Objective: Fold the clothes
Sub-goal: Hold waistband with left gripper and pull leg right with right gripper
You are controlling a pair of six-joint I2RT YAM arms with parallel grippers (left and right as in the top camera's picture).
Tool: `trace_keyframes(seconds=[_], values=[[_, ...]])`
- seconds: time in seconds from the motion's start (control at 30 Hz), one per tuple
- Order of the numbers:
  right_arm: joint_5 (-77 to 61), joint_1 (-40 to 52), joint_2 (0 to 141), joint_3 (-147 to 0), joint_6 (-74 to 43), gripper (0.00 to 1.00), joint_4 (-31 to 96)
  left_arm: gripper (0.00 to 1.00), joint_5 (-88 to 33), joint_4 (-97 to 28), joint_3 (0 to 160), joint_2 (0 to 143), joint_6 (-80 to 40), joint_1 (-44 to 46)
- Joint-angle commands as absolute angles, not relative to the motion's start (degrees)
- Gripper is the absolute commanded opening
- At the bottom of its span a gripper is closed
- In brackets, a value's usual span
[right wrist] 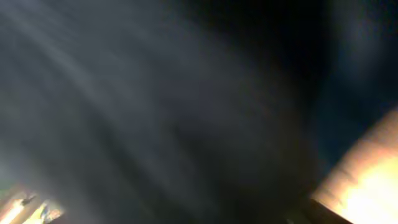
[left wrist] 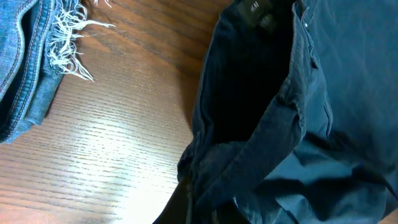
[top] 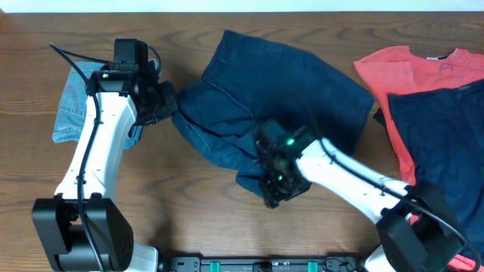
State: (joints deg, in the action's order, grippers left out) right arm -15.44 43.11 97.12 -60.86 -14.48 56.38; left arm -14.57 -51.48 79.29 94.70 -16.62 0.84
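We see the navy trousers [top: 291,83] [left wrist: 336,137] lying rumpled mid-table, waistband end toward the left arm, front edge bunched up. The left gripper [top: 172,106] sits at the waistband edge, jaws together & pinched on that fabric. In the left wrist view the cloth gathers at the bottom of frame, waistband gaping w/ a label [left wrist: 250,9] inside.

The right gripper [top: 274,193] is down on the bunched front edge of the same trousers. Its jaws are apart, though the right wrist view is mostly dark blur, & overhead the wrist hides the fingers.

The denim shorts [top: 72,113] [left wrist: 25,68], frayed hem, lie at the table's left, partly under the left arm, near the trousers but not touching. At right is the coral T-shirt [top: 393,68], w/ a second navy piece [top: 446,143] lying over its lower part. All on the wood table [top: 189,196].
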Motion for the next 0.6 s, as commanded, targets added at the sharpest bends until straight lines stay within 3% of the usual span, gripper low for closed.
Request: trace_keyframes(seconds=[0.0,0.17,0.23,0.3,0.37,0.47,0.57], values=[[-11.6,44.7,96.9,-58.4,-18.7,0.66,51.4,0.06,-13.5,-51.6,80.9,93.4,-16.1,0.7],[-10.4,44.7,96.9,-55.2,-18.9,0.69,40.1,0.06,-14.3,-51.6,80.9,93.4,-16.1,0.7],[-8.8,44.6,96.9,-54.5,-19.0,0.54,38.2,0.06,-14.3,-51.6,80.9,93.4,-16.1,0.7],[-5.5,44.6,96.9,-54.5,-20.7,0.22,38.4,0.06,-14.3,-51.6,80.9,93.3,-16.1,0.7],[-5.3,44.6,96.9,-54.7,-20.0,0.05,39.4,0.06,-14.3,-51.3,81.0,93.1,-16.1,0.7],[-2.2,43.8,96.8,-57.7,-18.3,0.01,48.5,0.06,-14.3,-51.0,82.7,92.3,-16.1,0.6],[10.1,41.6,96.7,-64.9,-19.6,0.01,65.5,0.06,-14.3,-50.9,86.3,90.9,-16.1,0.5]])
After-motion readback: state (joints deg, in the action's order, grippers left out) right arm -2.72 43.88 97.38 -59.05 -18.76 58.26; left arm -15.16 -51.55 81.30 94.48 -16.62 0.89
